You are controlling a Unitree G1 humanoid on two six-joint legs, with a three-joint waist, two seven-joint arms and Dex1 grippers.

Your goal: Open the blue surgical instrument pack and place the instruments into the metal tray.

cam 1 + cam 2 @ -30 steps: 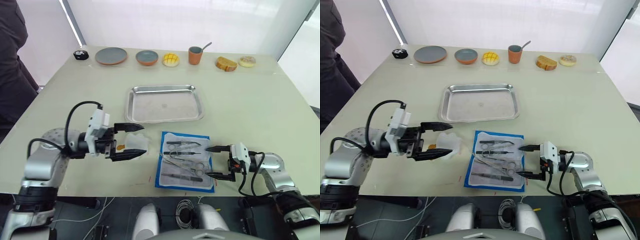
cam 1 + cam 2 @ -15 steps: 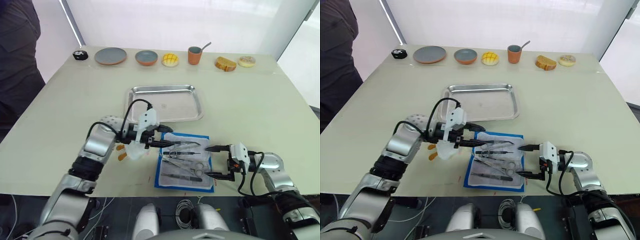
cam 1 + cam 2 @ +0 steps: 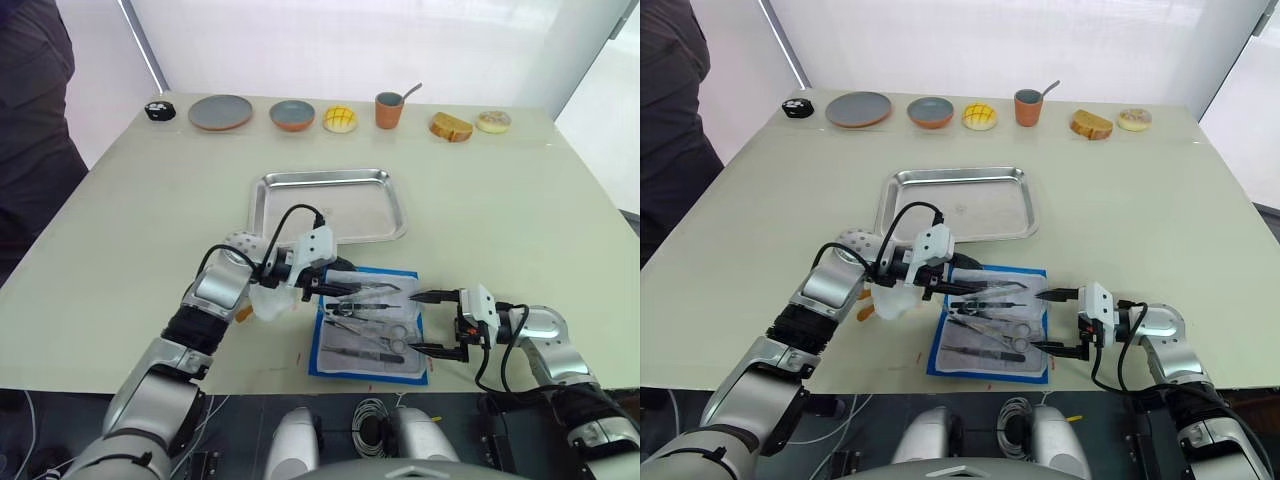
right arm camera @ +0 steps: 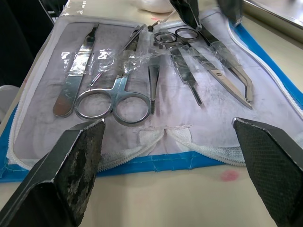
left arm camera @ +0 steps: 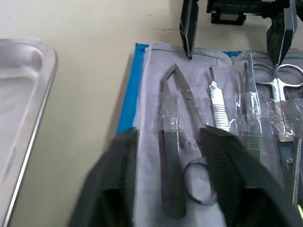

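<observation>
Left eye view: left tool [image 3: 338, 287] open, fingers straddling the top instruments [image 3: 365, 318] in the opened blue surgical instrument pack [image 3: 370, 322], which lies on the bench just in front of the empty metal tray [image 3: 330, 206]. Right tool [image 3: 428, 322] open beside the pack's right edge. Step: first pick. Next: close on one instrument, lift it free of its film.

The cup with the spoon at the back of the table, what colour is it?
The cup is orange-brown; it shows best in the left eye view.

Person [image 3: 35, 130] cut off at edge
</observation>
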